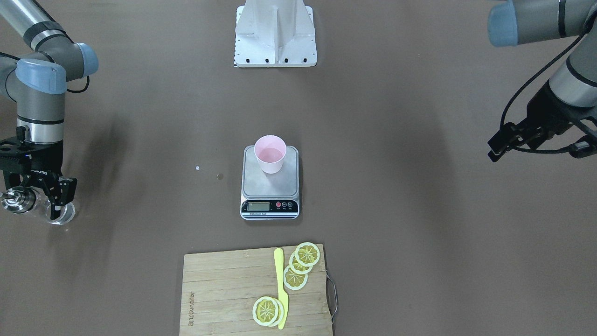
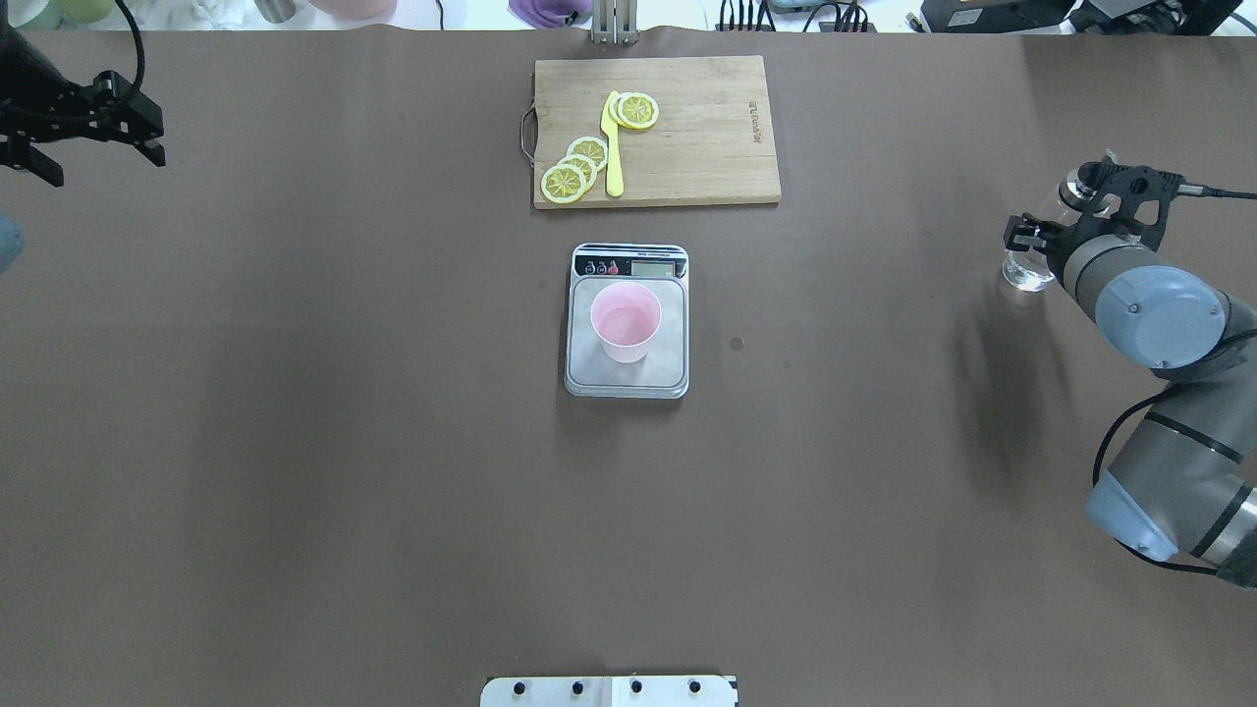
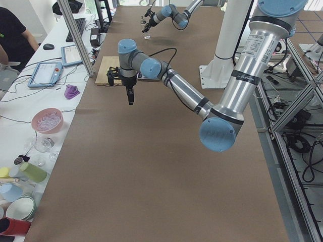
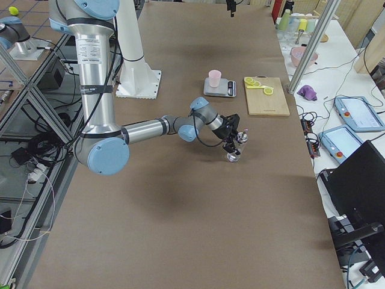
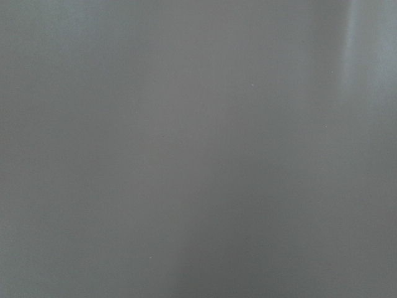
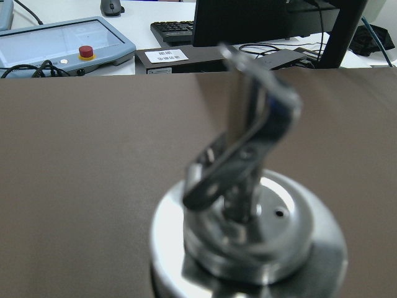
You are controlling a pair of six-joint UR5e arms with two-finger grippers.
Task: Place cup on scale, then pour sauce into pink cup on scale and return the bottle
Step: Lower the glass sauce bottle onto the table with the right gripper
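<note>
Right hand (image 1: 33, 197) clenched on bottle (image 1: 63, 215), 3 o'clock from scale (image 2: 589, 365) in the overhead view (base looks near bench (image 2: 393, 442)): seat it upright, then release.

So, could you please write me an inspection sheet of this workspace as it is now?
Surface: brown table cover, one small round stain.
Job's things: pale pink plastic cup upright on grey steel digital scale; clear glass bottle, silver spout cap, held.
Clutter: wooden cutting board, lemon slices, yellow knife.
Grippers: right gripper shut on bottle; left gripper open, empty.
Cables: black cable loops loose near left gripper.
Surroundings: side bench with tablet, pink bowl; a person there.
</note>
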